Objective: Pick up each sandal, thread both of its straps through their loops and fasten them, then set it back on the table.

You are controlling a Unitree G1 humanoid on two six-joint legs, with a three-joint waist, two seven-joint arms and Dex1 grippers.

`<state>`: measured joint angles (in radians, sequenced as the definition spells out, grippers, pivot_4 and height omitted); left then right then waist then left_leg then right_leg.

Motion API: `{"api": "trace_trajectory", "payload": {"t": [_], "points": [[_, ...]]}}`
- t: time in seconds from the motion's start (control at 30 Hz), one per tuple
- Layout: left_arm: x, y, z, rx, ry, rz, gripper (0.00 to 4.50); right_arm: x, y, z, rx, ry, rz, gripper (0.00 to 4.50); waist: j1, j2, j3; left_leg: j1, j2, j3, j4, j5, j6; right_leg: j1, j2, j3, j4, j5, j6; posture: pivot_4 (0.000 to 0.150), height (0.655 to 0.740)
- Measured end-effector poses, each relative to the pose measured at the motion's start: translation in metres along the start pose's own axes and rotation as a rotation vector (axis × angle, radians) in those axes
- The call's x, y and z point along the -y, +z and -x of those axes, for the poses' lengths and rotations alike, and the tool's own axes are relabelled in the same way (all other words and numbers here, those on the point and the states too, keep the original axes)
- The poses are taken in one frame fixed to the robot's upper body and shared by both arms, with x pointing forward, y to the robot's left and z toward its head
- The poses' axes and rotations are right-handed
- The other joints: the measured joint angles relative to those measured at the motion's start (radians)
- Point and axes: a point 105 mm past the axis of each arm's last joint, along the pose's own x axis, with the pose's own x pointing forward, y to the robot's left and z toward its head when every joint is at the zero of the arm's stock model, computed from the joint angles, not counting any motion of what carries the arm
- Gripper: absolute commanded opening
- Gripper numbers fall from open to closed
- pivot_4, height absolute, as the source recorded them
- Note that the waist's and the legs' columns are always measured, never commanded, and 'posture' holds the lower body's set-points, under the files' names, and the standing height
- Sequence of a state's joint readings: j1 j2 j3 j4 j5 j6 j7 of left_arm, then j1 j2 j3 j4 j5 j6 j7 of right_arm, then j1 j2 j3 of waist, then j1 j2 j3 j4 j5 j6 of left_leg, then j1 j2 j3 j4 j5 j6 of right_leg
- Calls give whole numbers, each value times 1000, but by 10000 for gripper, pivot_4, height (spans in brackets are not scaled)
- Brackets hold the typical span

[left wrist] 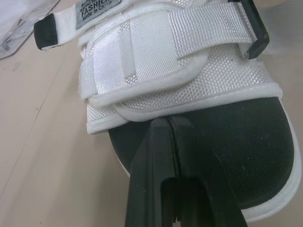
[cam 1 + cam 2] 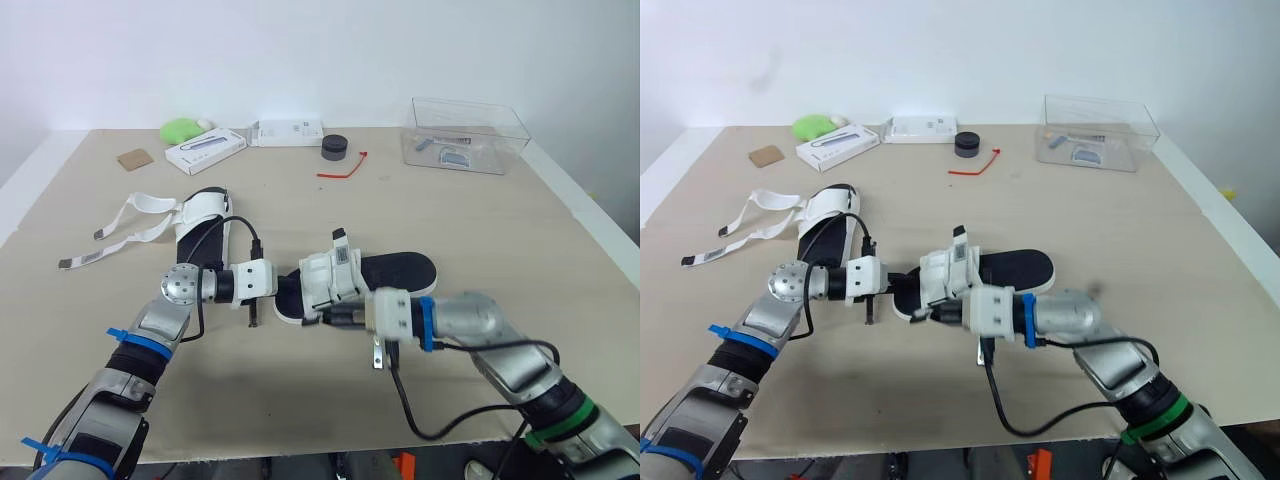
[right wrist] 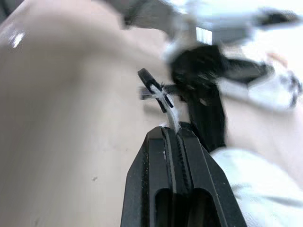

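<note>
A white-strapped sandal with a black insole (image 2: pixel 395 272) lies mid-table, its straps (image 1: pixel 156 52) folded over the front. My left gripper (image 2: pixel 283 284) is shut, and its fingertips (image 1: pixel 158 137) rest over the toe end of the insole with nothing seen between them. From the right, my right gripper (image 2: pixel 326 317) is shut on a thin white strap end with a black tip (image 3: pixel 160 94) beside that sandal's toe. A second sandal (image 2: pixel 203 226) lies at the left, its two long white straps (image 2: pixel 125 232) trailing loose across the table.
At the back stand a clear plastic box (image 2: pixel 466 136), a black round cap (image 2: pixel 334 147), a red tie (image 2: pixel 343 167), two white boxes (image 2: pixel 205 150) (image 2: pixel 288 131), a green lump (image 2: pixel 182 129) and a brown card (image 2: pixel 134 158). The table's front edge (image 2: pixel 300 448) is close.
</note>
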<state>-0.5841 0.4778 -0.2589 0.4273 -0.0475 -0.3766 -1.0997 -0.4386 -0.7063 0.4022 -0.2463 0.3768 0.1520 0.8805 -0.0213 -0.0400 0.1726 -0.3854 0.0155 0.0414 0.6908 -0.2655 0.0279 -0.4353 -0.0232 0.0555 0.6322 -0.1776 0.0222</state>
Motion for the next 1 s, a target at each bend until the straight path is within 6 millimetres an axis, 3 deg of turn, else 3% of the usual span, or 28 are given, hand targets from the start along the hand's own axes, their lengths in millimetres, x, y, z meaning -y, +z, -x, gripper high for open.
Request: {"api": "trace_trajectory", "payload": {"t": [0.07,0.33,1.0], "points": [[-1,-1,0,-1,0,0,0,12,2,-2,-20,-27,-110,359,0,0,0,0,0,0,0,0,0,-1,0,0,0,1,0,1500,7400],[-1,1,-3,13,-5,-5,0,37,2,-3,-67,-98,-222,359,1,0,0,-4,-1,-1,0,0,0,-2,0,0,-1,3,5,1500,7400],[-2,1,-3,14,5,-1,0,57,-10,-11,-126,-108,-249,359,0,0,0,-4,-1,0,0,1,1,-3,0,1,-1,5,6,1500,7400]]}}
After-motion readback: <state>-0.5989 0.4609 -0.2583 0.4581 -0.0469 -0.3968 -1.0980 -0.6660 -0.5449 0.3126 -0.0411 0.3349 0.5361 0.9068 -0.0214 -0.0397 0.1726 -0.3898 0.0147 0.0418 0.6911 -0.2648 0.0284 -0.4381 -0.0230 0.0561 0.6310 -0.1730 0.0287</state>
